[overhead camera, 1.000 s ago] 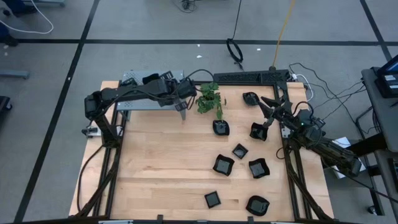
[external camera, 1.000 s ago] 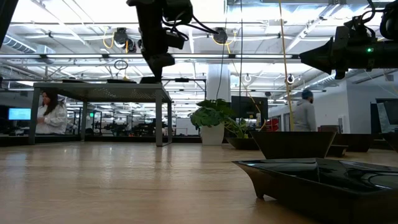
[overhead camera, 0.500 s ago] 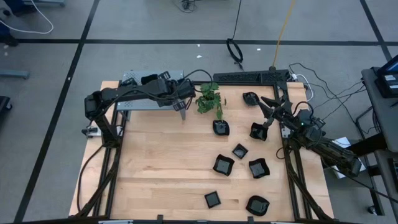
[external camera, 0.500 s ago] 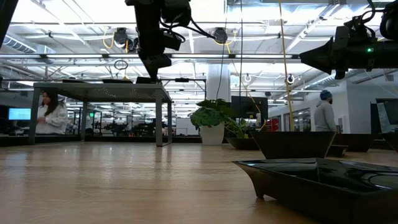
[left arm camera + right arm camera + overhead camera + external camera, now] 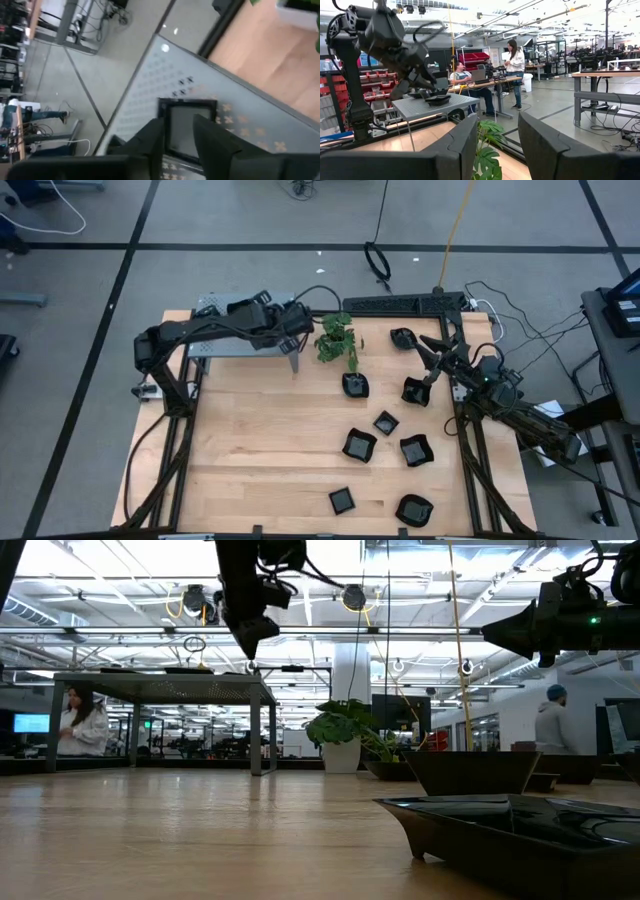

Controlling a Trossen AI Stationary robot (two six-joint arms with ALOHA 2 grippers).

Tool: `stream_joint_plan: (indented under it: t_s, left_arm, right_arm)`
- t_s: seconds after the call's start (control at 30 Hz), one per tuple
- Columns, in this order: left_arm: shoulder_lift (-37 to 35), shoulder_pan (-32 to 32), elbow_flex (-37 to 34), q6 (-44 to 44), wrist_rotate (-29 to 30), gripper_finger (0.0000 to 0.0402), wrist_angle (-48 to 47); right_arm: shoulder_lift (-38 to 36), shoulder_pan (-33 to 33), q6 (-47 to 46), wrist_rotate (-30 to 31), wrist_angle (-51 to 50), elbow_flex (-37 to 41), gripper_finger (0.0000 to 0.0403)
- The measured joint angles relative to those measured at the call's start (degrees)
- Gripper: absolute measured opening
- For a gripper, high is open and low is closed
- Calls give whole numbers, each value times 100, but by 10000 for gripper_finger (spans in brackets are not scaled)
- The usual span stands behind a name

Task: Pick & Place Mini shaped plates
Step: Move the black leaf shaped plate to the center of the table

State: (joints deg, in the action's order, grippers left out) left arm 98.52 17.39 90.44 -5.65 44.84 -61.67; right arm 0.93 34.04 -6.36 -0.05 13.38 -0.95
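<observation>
We start at the near edge of the desk (image 5: 250, 450), where two plates lie: a square one (image 5: 342, 501) at about 6 o'clock and a rounder one (image 5: 414, 509) to its right. Farther in sit three more, one (image 5: 359, 445) near the desk's middle, one (image 5: 415, 450) to its right, and a small one (image 5: 386, 423) just beyond and between them. Past those, a plate (image 5: 355, 386) lies close to the plant (image 5: 336, 340), which stands toward 12 o'clock. At about 2 o'clock the right gripper (image 5: 428, 372) hangs above the desk near another plate (image 5: 416, 392), and its fingers (image 5: 452, 145) stand apart with nothing between them; one more plate (image 5: 404, 337) rests near the far right corner. At about 11 o'clock stands the grey perforated shelf (image 5: 215, 305), raised on legs at the far left of the desk. The left gripper (image 5: 177, 142) is above the shelf's right end, and in the left wrist view its fingers (image 5: 150, 145) are parted on either side of a square plate (image 5: 186, 131) that lies on the shelf top; we cannot tell whether they touch it. The right wrist view shows that plate (image 5: 438, 99) flat on the shelf with the left gripper (image 5: 422, 82) just over it. In the low view a plate (image 5: 510, 830) fills the near right, and beyond the desk people (image 5: 85, 722) show in the room.
</observation>
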Motion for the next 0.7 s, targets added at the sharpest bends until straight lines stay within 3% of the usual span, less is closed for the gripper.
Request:
stream_joint_plan:
  t_s: [0.27,0.37,0.57,0.7]
  left_arm:
    - [-175,-38,474,-62,-84,149,-176]
    - [-201,-114,565,-478,-857,146,-43]
    - [-229,-397,561,-1144,-3347,130,-169]
    - [-227,-910,561,-993,-3654,117,-314]
  right_arm:
    - [0,-2,-1,0,-3,2,130]
    - [0,-1,-1,0,-3,1,130]
    - [0,-2,-1,2,-1,0,130]
    - [0,-2,0,0,-1,0,130]
